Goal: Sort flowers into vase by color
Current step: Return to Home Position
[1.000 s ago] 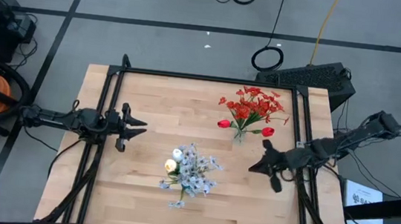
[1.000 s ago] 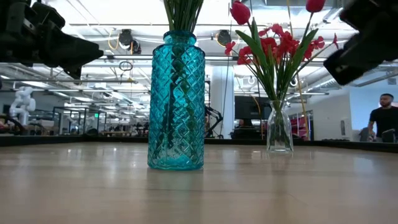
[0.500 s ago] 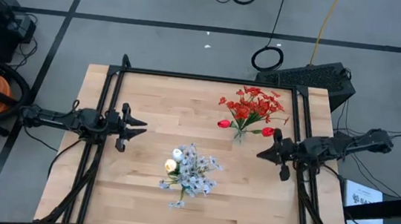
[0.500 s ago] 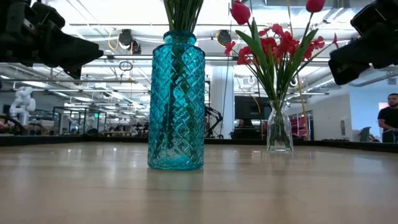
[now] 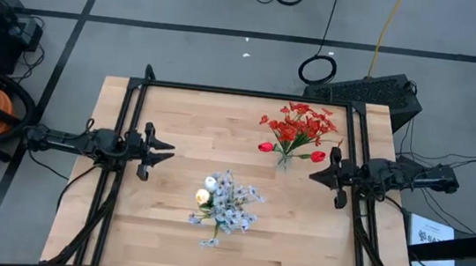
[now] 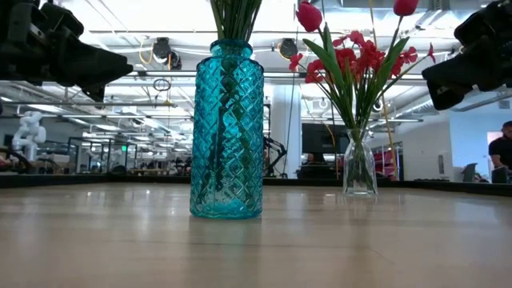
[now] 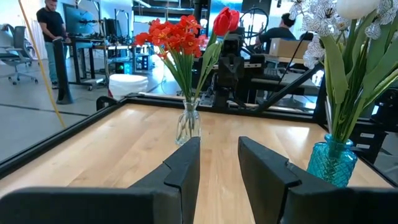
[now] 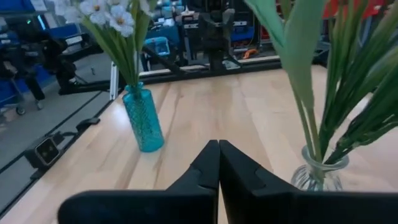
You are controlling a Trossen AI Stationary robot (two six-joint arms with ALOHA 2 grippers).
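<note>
Red blossom clusters and red tulip buds [image 5: 296, 128] stand with their stems in a clear glass vase [image 6: 359, 170] at the table's far right. Pale blue-white sprays and cream tulip buds [image 5: 224, 202] stand in a teal patterned vase [image 6: 227, 132] near the middle. My left gripper [image 5: 163, 152] hovers open at the left side, pointing right, with its fingers apart [image 7: 219, 163]. My right gripper [image 5: 317, 175] hovers shut at the right side, just right of the clear vase [image 8: 317, 171], with its fingers closed together [image 8: 217, 163]. Neither holds anything.
Black rails [image 5: 242, 93] frame the wooden table along its far, left and right sides. Bare wood [image 5: 186, 119] lies between the left gripper and the two vases. People show in the room beyond the table [image 7: 52, 37].
My right gripper has moved toward the table's far edge and drawn back a little to the right, its arm swinging from a slant to lie level across the right rail. The left arm and both vases have kept still.
</note>
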